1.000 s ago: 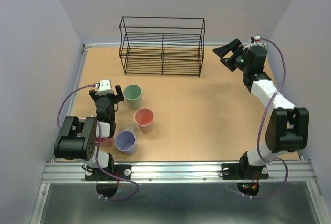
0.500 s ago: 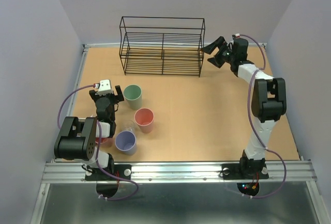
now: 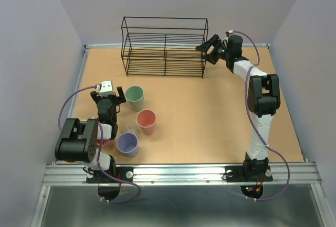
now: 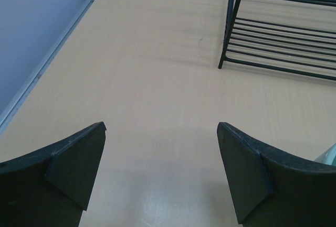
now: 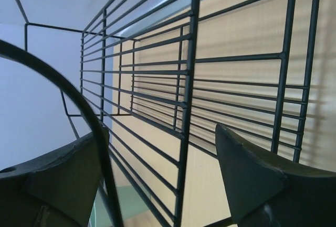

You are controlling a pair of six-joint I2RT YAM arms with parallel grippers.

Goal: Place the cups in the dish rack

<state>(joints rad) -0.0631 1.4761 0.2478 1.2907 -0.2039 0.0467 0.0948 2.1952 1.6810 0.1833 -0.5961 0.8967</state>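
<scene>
The black wire dish rack (image 3: 165, 54) stands at the back of the table. My right gripper (image 3: 207, 49) is at the rack's right end, open, and its jaws straddle an upright wire of the dish rack (image 5: 189, 80) without pinching it; in the wrist view the right gripper (image 5: 160, 132) is at the bottom. Near the left arm stand a green cup (image 3: 135, 97), a pink cup (image 3: 146, 121) and a purple cup (image 3: 127, 143). A small clear cup (image 3: 132, 131) sits between the last two. My left gripper (image 3: 113, 92) is open and empty just left of the green cup (image 4: 328, 156).
Another pink cup (image 3: 105, 143) is partly hidden under the left arm. The left wrist view shows bare wood between the fingers of the left gripper (image 4: 161, 125) and the rack's left corner (image 4: 231, 28) ahead. Lilac walls close the table on three sides.
The right arm has swung left and reached out, bringing its gripper from the far right up against the rack's right end. The left arm and the cups have not moved.
</scene>
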